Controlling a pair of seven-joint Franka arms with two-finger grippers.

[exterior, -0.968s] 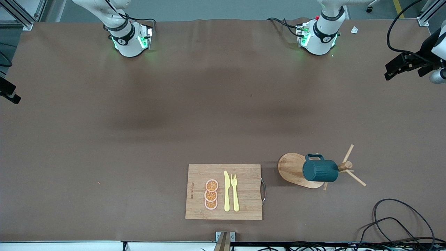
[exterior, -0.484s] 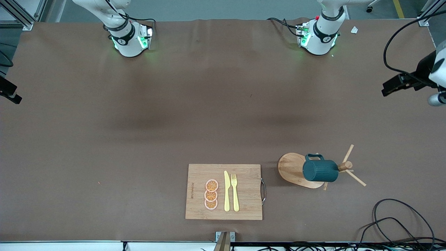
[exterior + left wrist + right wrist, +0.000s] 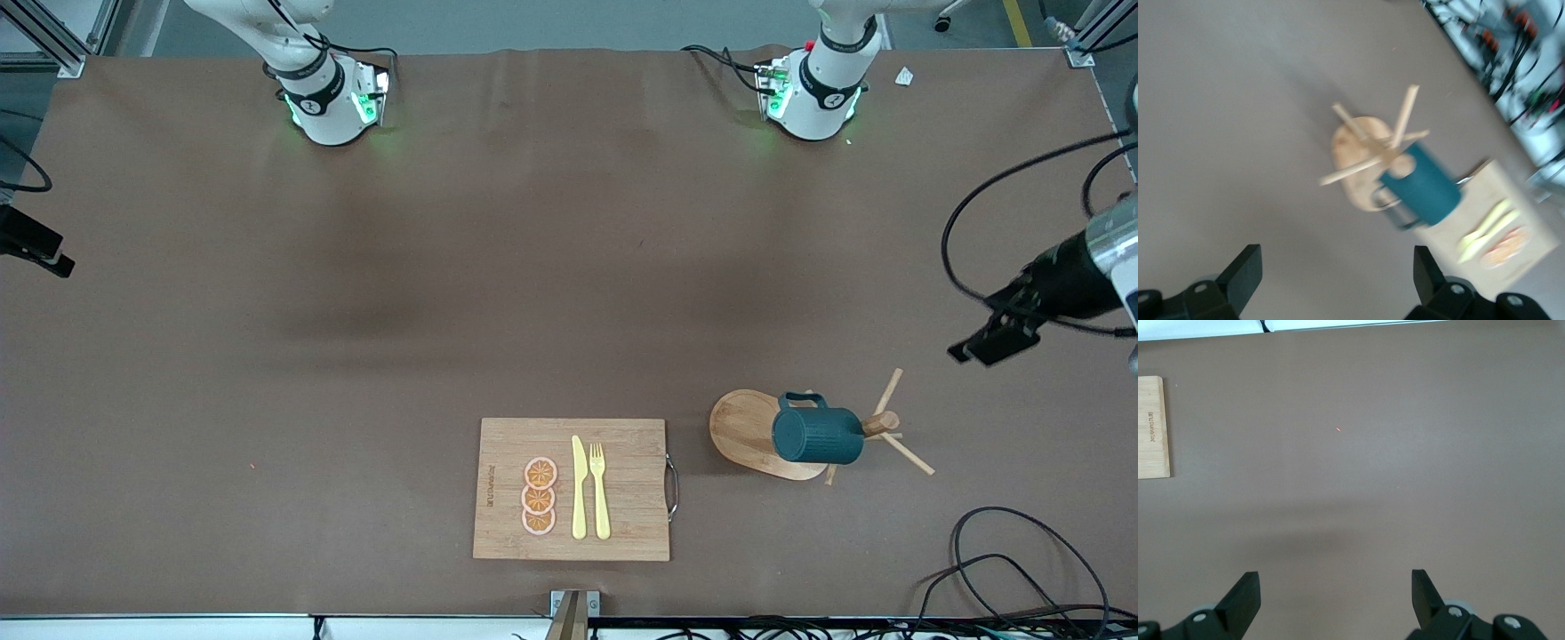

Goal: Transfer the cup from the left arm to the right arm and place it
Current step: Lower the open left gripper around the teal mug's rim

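Cup, probably rigid, breakable ceramic hanging on the mug tree, suits a rim pinch; left gripper and right gripper are spread wide.

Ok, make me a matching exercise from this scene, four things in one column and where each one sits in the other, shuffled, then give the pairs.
1. cup
2. fork
3. left end effector
4. orange slices

A. on the cutting board, beside the knife
B. hanging on the mug tree
C. on the board, toward the right arm's end
D. in the air, open, over bare table

Pairs: 1-B, 2-A, 3-D, 4-C
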